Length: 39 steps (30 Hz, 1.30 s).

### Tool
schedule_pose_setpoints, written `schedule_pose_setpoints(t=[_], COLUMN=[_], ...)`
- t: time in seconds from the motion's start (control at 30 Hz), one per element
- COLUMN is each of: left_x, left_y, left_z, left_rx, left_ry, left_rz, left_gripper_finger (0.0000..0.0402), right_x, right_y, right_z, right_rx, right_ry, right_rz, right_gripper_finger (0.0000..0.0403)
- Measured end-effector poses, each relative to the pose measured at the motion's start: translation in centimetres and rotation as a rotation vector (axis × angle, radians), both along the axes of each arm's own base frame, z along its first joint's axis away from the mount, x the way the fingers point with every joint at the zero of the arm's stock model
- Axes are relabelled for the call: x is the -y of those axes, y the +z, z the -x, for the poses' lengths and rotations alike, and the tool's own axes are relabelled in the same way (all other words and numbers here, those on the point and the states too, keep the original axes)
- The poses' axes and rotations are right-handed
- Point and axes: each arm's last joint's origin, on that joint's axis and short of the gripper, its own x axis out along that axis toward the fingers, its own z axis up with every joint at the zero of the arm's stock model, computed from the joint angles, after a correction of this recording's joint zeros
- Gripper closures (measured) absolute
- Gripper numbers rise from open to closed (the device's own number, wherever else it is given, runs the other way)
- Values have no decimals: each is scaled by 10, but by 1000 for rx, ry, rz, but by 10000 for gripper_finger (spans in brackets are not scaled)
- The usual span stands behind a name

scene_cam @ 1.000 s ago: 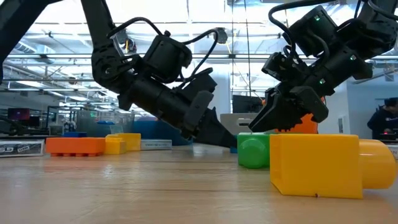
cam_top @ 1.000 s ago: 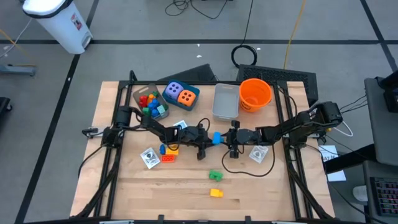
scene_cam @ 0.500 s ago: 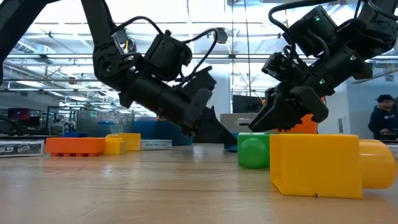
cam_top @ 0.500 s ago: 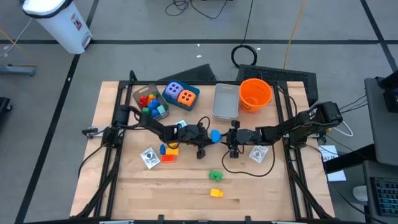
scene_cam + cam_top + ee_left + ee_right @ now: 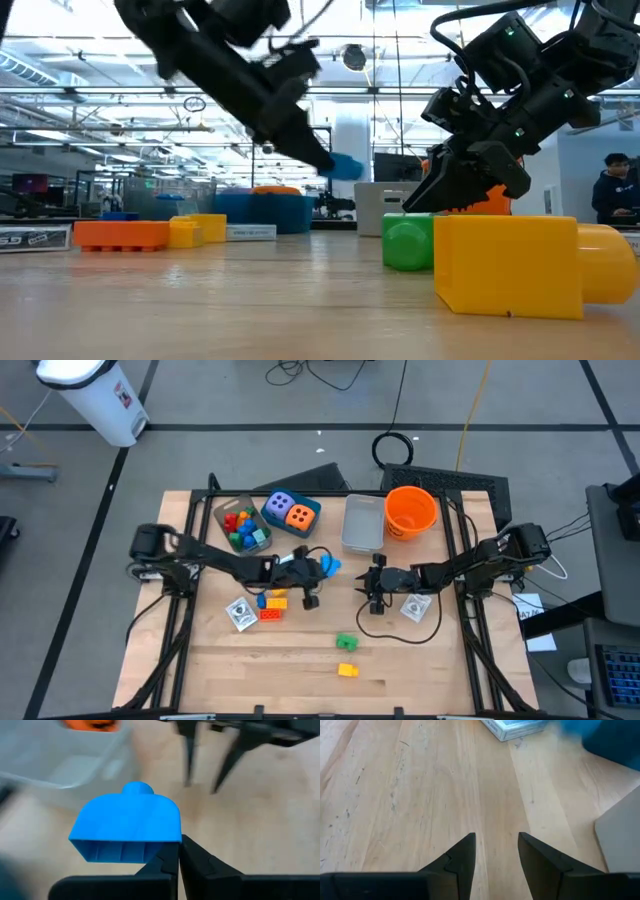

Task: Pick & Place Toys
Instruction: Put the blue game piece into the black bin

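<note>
The wooden table is being shared by both arms. A clear bin of bricks is lying behind and to the left of the left tool, the nearer arm to it. A blue brick is being pinched by its lower edge in that closed tool, clear of the table. Since a second ago it is being lifted and drawn back leftward. The right tool is being held part open, empty, near mid-table.
</note>
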Motion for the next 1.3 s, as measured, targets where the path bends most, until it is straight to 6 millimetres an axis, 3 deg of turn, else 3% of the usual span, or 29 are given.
schedule_pose_setpoints(t=[0.27,0.53,0.87,1.1,1.3], left_x=[7,-1,-56,-100,-126], left_y=[40,54,53,50,51], left_z=[40,82,117,125,132], left_rx=[-71,-174,-409,-501,-517], left_ry=[222,474,716,715,710], left_rz=[-136,-220,-170,-39,-10], left_gripper_finger=[394,392,395,387,389], right_x=[0,0,0,0,0], right_y=[-1,-1,-1,-1,-1], right_z=[1,1,1,1,1], right_rx=[-9,-14,-13,-13,-13], right_ry=[-2,-1,-2,-2,-2], right_rz=[-8,-8,-9,-9,-9], right_gripper_finger=[264,264,264,264,264])
